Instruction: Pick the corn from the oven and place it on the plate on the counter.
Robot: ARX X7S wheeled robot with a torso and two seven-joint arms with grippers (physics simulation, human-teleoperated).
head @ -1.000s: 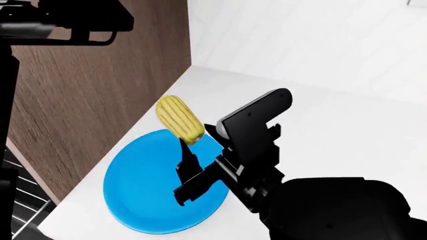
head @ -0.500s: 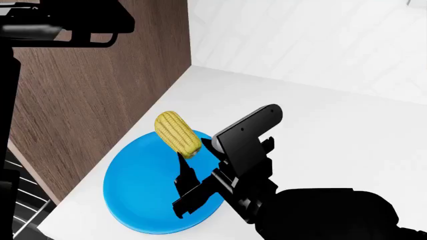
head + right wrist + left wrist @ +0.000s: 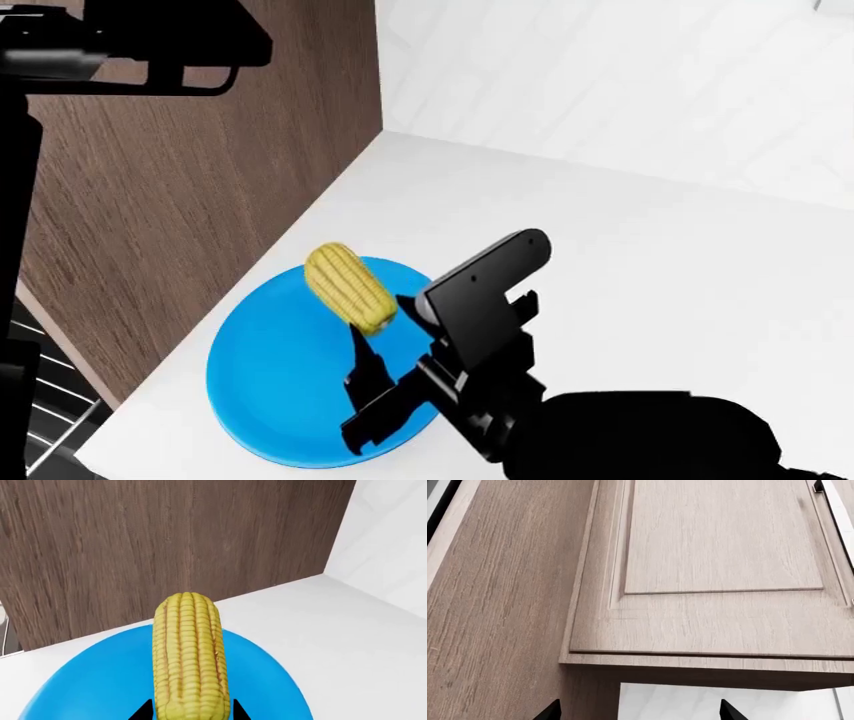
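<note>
The yellow corn (image 3: 350,288) hangs just above the far part of the round blue plate (image 3: 267,400), and my right gripper (image 3: 363,335) is shut on its lower end. In the right wrist view the corn (image 3: 188,655) stands lengthwise over the plate (image 3: 87,680), with a black fingertip (image 3: 142,712) pressed to each side of it. The plate lies on the white counter (image 3: 641,270) beside a brown wooden wall. My left gripper (image 3: 640,714) is open and empty, facing a light wooden cabinet door (image 3: 720,540). A strip of the oven's silver wire racks (image 3: 47,405) shows at the lower left.
A dark-brown wooden side panel (image 3: 200,200) rises right along the plate's left side. The white wall (image 3: 601,70) backs the counter. My left arm (image 3: 134,45) crosses the upper left of the head view. The counter's front edge (image 3: 120,435) runs close to the plate.
My right gripper has come down and slightly back with the corn, bringing it from above the plate's far rim to just over the plate. The left arm has stayed put.
</note>
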